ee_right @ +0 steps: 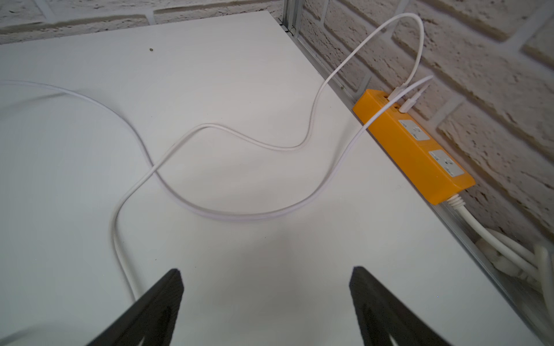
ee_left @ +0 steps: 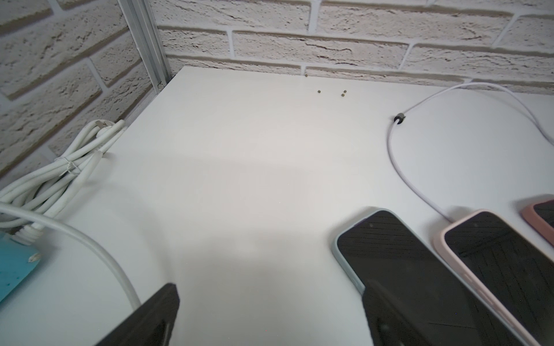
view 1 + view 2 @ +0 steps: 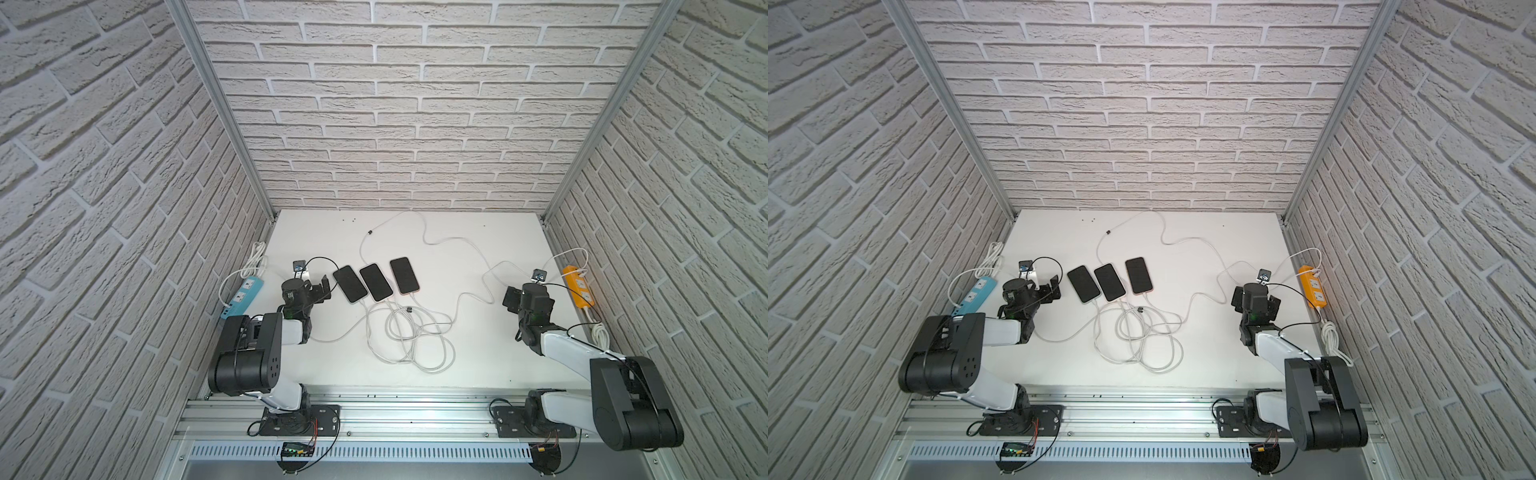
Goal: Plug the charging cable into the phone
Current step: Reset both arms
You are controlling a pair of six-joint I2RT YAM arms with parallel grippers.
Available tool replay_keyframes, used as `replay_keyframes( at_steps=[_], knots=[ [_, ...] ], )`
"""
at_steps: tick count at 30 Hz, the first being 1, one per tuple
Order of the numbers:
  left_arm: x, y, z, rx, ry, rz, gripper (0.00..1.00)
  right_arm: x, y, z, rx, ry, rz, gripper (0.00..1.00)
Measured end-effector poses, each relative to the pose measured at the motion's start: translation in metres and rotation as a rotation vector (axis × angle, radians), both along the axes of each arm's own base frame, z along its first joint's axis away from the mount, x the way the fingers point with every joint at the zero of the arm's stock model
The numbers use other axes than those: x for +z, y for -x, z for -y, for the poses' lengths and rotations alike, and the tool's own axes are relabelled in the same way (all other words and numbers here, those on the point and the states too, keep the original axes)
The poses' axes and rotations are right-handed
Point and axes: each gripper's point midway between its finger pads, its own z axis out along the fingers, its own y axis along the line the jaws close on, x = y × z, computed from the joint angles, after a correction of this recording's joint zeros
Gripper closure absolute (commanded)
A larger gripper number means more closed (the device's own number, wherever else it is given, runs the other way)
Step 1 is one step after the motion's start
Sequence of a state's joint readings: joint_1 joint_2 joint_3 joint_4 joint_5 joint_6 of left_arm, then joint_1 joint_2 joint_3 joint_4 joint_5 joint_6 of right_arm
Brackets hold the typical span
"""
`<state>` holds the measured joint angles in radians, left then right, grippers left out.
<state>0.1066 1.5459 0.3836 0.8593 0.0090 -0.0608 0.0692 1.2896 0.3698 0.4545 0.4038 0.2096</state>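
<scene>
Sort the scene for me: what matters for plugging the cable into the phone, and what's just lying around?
Job:
- three phones
- white charging cables
- left gripper and right gripper, both open and empty

Lying about:
- blue power strip
- orange power strip
- bundled white cord
- small dark specks

left pincer (image 2: 271, 296) and right pincer (image 1: 266, 272) both spread wide, empty.
</scene>
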Motion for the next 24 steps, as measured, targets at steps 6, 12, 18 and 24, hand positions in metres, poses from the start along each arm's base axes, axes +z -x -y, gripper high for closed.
replay_keyframes(
  at_steps=[6,12,18,24],
  knots=[
    [0.0,0.0,0.0,0.0,0.0,-0.002,0.02,0.007,-0.014,0.001,0.003,-0.001,0.058,0.1],
    [-0.002,0.001,0.0,0.0,0.001,-0.009,0.02,0.02,-0.021,-0.006,0.053,0.001,0.133,0.1],
    [-0.004,0.001,0.0,0.0,0.002,-0.016,0.01,-0.014,-0.024,-0.017,0.136,0.02,0.106,0.1],
    [-0.005,0.002,0.0,0.0,0.002,-0.021,0.02,-0.01,-0.044,-0.028,0.207,-0.003,0.101,0.06]
  ],
)
